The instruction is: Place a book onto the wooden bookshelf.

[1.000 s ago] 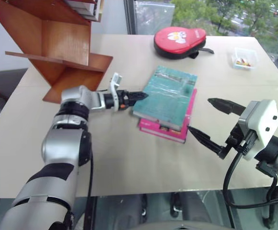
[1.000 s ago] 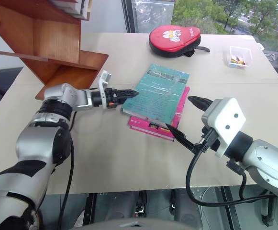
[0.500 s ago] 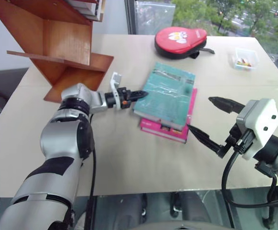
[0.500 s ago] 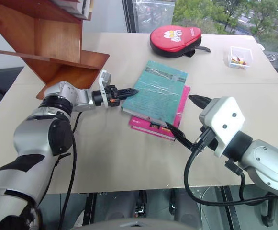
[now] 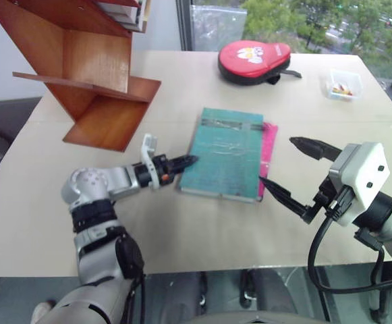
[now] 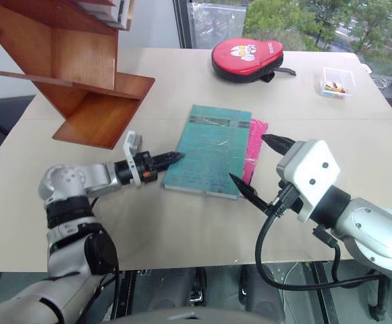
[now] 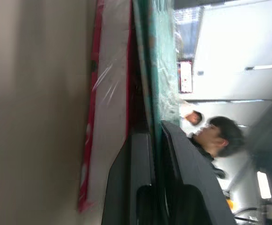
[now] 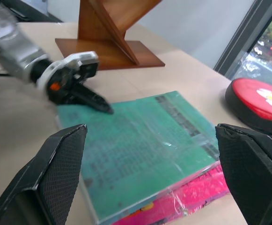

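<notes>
head stereo overhead (wrists low, close)

Bright daylight from the window [image 5: 270,20] behind the table [image 5: 182,223]; left wrist view blurred, shadows soft.

Book [image 5: 224,154]: shiny plastic wrap. Bookshelf [image 5: 81,67]: smooth shiny wood. Table [image 5: 182,223]: dull, smooth. Pink book [image 6: 252,150]: shiny wrap.

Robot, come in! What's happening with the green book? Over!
Left gripper shut on book edge. Right gripper open, beside it. Book lies on pink book; bookshelf unblocked.
</notes>
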